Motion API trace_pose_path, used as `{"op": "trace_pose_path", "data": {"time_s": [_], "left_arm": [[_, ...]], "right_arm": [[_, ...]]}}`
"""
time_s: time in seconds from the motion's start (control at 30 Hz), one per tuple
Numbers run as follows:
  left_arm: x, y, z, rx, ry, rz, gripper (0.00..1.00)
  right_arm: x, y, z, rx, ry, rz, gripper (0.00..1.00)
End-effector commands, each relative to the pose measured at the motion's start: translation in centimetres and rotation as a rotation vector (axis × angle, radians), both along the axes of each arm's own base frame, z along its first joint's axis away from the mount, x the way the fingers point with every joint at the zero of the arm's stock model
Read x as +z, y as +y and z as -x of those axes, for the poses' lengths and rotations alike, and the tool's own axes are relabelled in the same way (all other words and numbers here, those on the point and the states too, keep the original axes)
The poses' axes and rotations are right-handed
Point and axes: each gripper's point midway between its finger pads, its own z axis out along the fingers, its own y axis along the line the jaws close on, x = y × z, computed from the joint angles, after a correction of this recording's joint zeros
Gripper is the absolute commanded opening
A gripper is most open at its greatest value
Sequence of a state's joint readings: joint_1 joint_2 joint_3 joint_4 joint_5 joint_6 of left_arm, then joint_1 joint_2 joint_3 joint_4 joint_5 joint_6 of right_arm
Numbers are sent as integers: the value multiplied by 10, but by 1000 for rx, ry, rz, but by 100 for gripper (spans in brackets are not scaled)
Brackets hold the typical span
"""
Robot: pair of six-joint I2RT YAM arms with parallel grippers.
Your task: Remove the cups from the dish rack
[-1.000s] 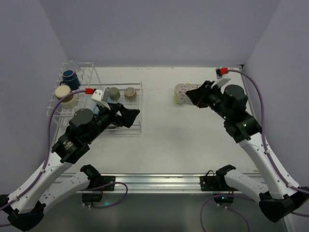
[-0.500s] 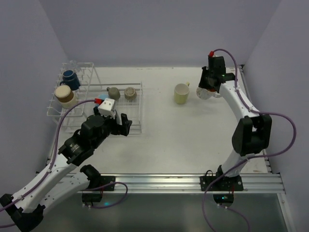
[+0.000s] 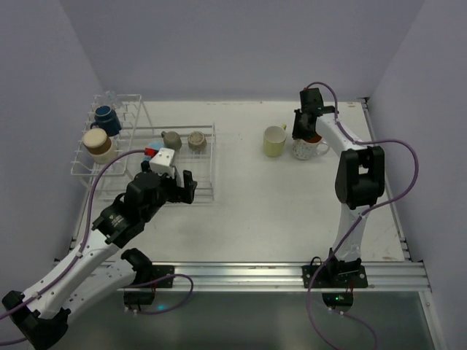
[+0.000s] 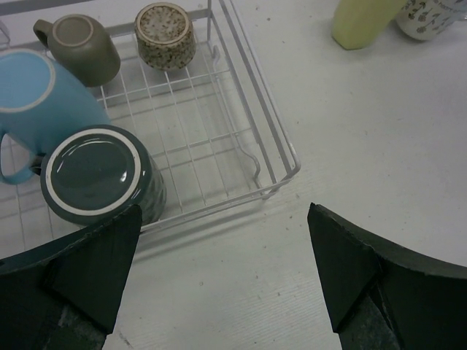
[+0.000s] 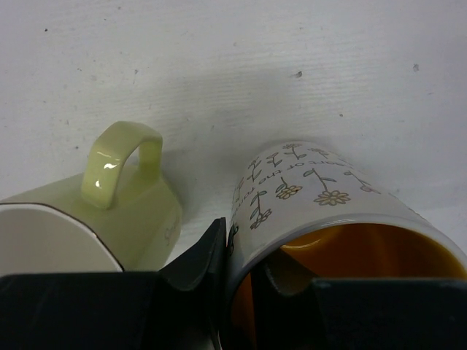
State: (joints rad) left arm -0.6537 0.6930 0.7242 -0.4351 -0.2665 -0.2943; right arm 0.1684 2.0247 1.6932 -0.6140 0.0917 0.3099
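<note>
White, orange inside, the mug (image 5: 328, 211) stands near the table's (image 3: 292, 211) far edge beside the yellow-green cup (image 3: 274, 141), rim pinched in my right gripper (image 5: 244, 271). My left gripper (image 4: 226, 255) gapes wide over the dish rack's (image 4: 204, 131) near corner.

Pincer (image 4: 219, 275) spread wide above dish rack (image 4: 271, 138) corner; dark green cup (image 4: 98, 175) inverted.

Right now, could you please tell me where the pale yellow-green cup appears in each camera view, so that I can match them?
Top external: the yellow-green cup stands right of centre, in the upper half.
Left wrist: at the top edge, right of centre, cut off by the frame.
Right wrist: lower left, handle pointing up in the picture.
Shared landmark: the white flowered mug just beside it, pinched at its rim by the right gripper.
</note>
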Motion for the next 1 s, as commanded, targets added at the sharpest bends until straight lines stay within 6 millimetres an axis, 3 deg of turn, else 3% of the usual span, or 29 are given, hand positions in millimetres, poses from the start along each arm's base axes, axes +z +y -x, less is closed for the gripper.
{"op": "trace_pose_path", "data": {"time_s": [0.0,0.1,0.23,0.27,0.33,0.37,0.5,0.67,0.7,0.97], "left_arm": [[2,6,-6,27,-23,-16,100],[0,10,-8,52,-20,-26,100],[-2,16,-12,100,-5,-43,100],[-4,21,-12,124,2,-55,100],[-6,26,-14,164,20,-66,100],[-4,32,-15,199,19,-79,100],[-1,46,-18,303,35,-90,100],[-5,60,-20,447,68,-68,100],[-7,61,-22,493,77,-31,100],[-15,77,-37,787,39,116,100]], "right_arm": [[30,0,-26,-7,-107,11,0],[26,-4,-26,-22,-101,29,1],[34,-7,-24,-29,-114,35,26],[42,-7,-22,-30,-128,34,35],[52,-7,-20,-32,-146,26,41],[67,-5,-18,-26,-174,10,50],[100,-1,-6,-11,-235,-28,67],[123,3,19,-1,-314,-90,89],[125,8,33,27,-322,-123,96],[152,41,88,178,-441,-331,99]]}}
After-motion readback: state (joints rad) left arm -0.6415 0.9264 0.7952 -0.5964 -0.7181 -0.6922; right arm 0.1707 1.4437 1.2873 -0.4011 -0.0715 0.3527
